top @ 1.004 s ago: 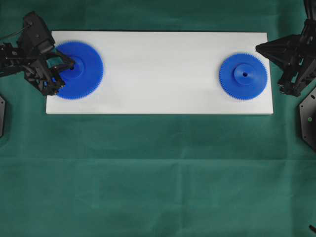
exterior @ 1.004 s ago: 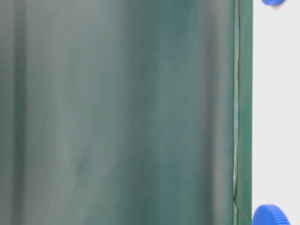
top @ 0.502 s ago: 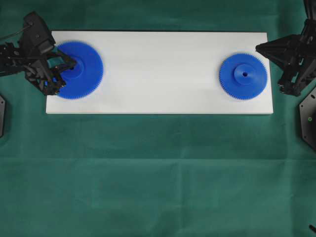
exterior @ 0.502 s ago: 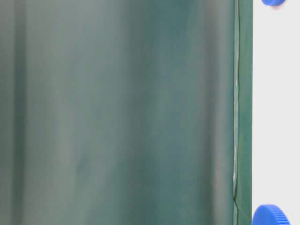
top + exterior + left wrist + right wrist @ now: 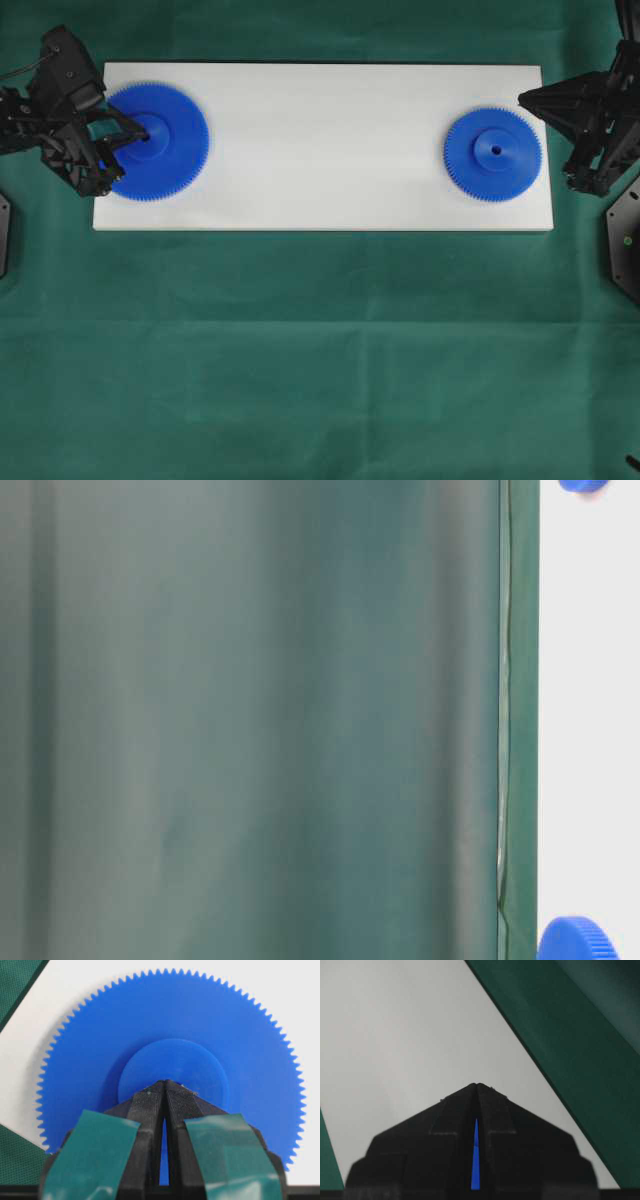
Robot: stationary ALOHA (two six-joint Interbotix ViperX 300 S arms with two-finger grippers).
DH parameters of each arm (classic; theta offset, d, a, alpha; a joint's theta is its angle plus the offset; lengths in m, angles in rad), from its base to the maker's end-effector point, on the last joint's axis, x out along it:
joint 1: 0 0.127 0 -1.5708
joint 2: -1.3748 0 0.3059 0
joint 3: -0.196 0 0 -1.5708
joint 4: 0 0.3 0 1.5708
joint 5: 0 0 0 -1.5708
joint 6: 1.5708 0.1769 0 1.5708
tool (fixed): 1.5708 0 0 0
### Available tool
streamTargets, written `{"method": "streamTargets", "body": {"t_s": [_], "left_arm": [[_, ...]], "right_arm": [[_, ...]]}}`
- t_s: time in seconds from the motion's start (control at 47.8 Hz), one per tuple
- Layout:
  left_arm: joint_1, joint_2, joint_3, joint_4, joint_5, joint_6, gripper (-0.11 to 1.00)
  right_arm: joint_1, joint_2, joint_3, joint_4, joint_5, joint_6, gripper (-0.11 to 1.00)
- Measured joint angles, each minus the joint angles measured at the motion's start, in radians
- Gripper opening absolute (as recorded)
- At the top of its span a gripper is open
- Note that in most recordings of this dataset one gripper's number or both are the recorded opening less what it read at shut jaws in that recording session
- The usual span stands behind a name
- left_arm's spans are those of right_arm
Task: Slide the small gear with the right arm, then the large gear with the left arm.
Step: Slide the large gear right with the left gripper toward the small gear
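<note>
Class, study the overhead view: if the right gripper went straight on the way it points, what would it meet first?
Probably the bare white board: the shut right gripper points leftward past the small gear's upper rim, though height is unclear.

- White board (image 5: 320, 170) lying flat on a green cloth (image 5: 320, 350).
- Cloth covers the table, lightly creased, and hangs behind as a backdrop.

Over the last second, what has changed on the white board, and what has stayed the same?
The left claw pulled back a little toward the board's left end, its shut tips now at the hub of the large gear. The large gear itself did not visibly move. The small gear, the right claw beside it, shut, and the white board stayed as they were.
</note>
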Motion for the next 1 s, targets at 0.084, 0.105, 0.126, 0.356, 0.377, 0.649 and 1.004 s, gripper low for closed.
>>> {"method": "streamTargets", "body": {"t_s": [0.084,0.105,0.126,0.356,0.377,0.649,1.004], "left_arm": [[0.000,0.008,-0.006,0.000,0.000,0.000,0.00],[0.002,0.014,-0.008,0.000,-0.002,0.002,0.00],[0.000,0.017,-0.009,0.000,-0.002,0.002,0.00],[-0.006,0.035,-0.025,0.000,-0.003,0.000,0.00],[-0.008,0.035,-0.023,0.000,-0.002,0.000,0.00],[-0.020,0.018,-0.011,0.000,0.032,-0.003,0.00],[-0.020,0.008,-0.012,0.000,0.057,-0.003,0.00]], "right_arm": [[0.000,-0.005,0.002,-0.002,0.000,0.000,0.51],[0.000,-0.006,0.002,-0.002,0.000,0.000,0.51],[0.000,-0.008,0.002,0.000,0.000,0.000,0.51],[0.000,-0.037,0.006,-0.002,0.002,0.000,0.51],[0.000,-0.040,0.006,0.000,0.000,0.000,0.51],[0.000,-0.048,0.011,-0.002,0.002,0.000,0.51],[0.000,-0.046,0.011,-0.002,0.002,0.000,0.51]]}}
